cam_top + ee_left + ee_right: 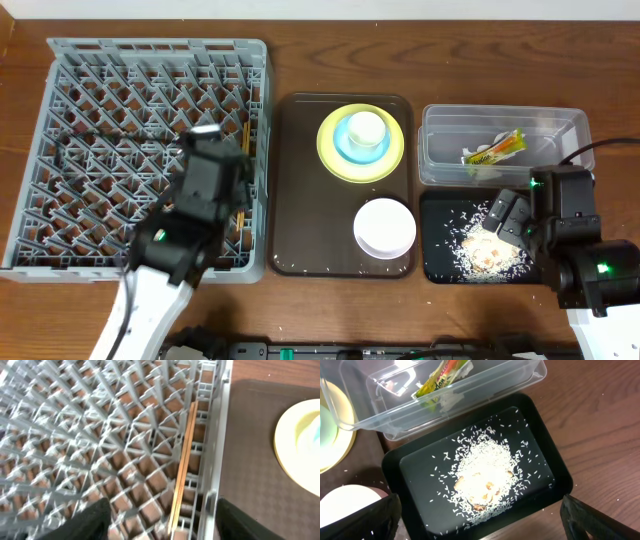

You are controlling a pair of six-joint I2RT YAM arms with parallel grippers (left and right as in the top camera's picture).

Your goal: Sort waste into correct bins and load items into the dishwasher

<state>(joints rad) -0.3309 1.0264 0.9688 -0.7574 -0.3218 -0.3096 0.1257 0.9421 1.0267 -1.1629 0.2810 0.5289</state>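
Dark fingers [95, 520] of the left gripper [162, 507] stand wide apart and clamp nothing, hanging over the grey dish rack [100, 150]. Between them a pair of wooden chopsticks [184, 465] lies in the lattice along the rack's 3 o'clock wall. Seen from overhead, the left arm reaches up from 6 o'clock across the rack's 4 o'clock corner. A brown serving tray [300, 200] lies just beside the rack and holds a yellow plate [330, 150] at 12 o'clock. On that plate sits a light blue bowl [345, 145] with a small white cup [366, 128] in it. A white bowl [384, 228] sits at the tray's 5 o'clock. Towards 3 o'clock, the clear tub [430, 150] contains a green-and-yellow wrapper [497, 150]. Touching it on the 6 o'clock side, the black tray [435, 240] carries scattered rice grains [482, 477]. Bare wood shows beyond its 3 o'clock rim. The right gripper [480, 502] hovers over that tray, its jaws spread fully and empty.
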